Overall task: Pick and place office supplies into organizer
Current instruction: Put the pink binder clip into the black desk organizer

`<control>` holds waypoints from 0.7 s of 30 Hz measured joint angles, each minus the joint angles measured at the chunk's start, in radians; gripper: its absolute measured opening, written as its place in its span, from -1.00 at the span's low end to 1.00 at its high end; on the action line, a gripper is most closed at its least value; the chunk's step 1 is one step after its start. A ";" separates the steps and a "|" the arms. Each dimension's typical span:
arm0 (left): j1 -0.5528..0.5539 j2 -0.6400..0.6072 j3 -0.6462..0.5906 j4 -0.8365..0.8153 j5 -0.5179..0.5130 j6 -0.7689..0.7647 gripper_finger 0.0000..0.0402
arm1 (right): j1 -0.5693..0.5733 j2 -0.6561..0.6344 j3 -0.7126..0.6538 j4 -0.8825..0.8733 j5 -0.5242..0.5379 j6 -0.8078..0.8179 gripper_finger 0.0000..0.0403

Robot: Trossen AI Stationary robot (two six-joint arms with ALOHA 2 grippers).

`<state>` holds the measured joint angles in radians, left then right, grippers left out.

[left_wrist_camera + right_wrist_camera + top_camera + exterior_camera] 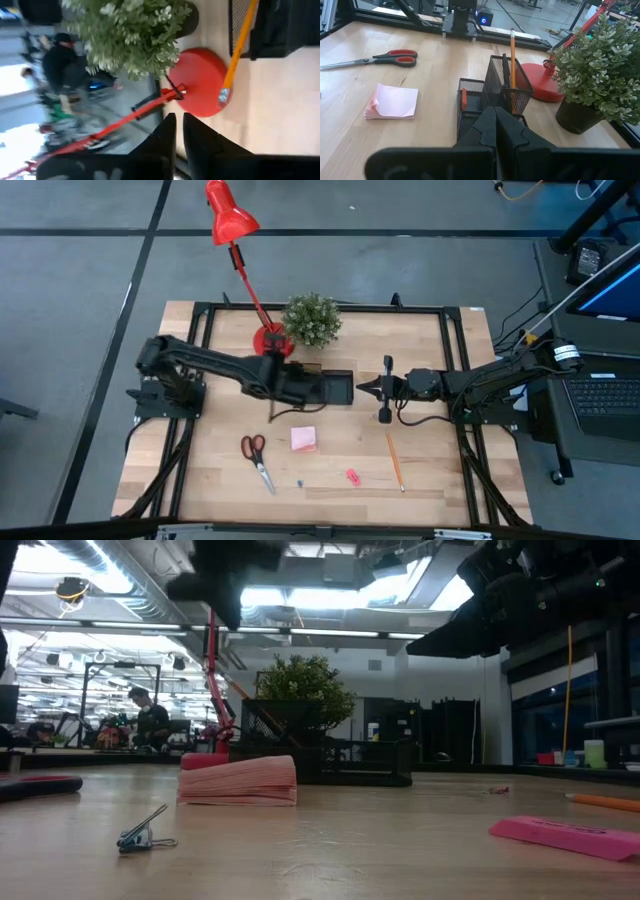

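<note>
Both arms reach in from the side edges of the worktop [220,480] and meet near its middle, their wrists nearly facing over the organizer [322,386]. The left gripper [179,131] hangs above the organizer's far side, tipped toward the lamp base [202,82] and the potted plant [312,319]; its fingers are drawn almost together with a thin gap and nothing between them. The right gripper [495,131] sits just beside the organizer's right end, fingers pressed shut and empty. The organizer is black wire mesh: a tall cup [507,82] holds an upright orange pencil [512,65] and a dark pen, and a low tray compartment [470,95] holds a small red piece [464,98]. Only the right wrist view shows all these contents; from above the arms cover them. Toward the near edge lie the red-handled scissors [256,457], the pink sticky-note pad [303,439], a small pink item [352,476], a tiny blue piece [298,480] and a second pencil [395,459]. The low view shows a binder clip [142,833] and a person [150,720] in the room behind.
</note>
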<state>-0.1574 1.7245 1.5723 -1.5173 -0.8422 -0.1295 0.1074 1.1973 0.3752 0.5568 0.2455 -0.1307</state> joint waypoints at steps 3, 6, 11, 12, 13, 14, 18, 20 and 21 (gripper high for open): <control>-0.012 -0.087 -0.040 0.034 0.029 -0.029 -0.98 | 0.000 0.000 0.000 -0.002 0.000 0.021 -1.00; -0.035 -0.194 -0.125 0.144 0.028 -0.031 -0.99 | 0.001 0.000 0.000 -0.006 -0.002 0.022 -1.00; -0.070 -0.385 -0.341 0.398 0.083 -0.025 -0.99 | 0.002 0.000 0.000 -0.013 -0.012 0.021 -1.00; -0.076 -0.419 -0.389 0.455 0.094 -0.024 -0.99 | 0.002 0.000 0.000 -0.013 -0.012 0.021 -1.00; -0.080 -0.451 -0.437 0.511 0.106 -0.017 -0.99 | 0.002 0.000 0.000 -0.014 -0.012 0.021 -1.00; -0.084 -0.480 -0.486 0.567 0.116 -0.006 -0.99 | 0.002 0.000 0.000 -0.019 -0.012 0.021 -1.00; -0.083 -0.581 -0.677 0.808 0.184 0.058 -0.99 | 0.001 0.000 0.000 -0.044 -0.012 0.020 -0.99; -0.078 -0.622 -0.764 0.920 0.214 0.078 -0.99 | 0.000 0.000 0.000 -0.048 -0.008 0.023 -0.98; -0.076 -0.642 -0.803 0.964 0.228 0.081 -0.99 | 0.000 0.000 0.000 -0.048 -0.006 0.026 -0.96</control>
<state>-0.2333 1.0829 0.7692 -0.5535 -0.6141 -0.0486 0.1078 1.1973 0.3752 0.5091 0.2392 -0.1051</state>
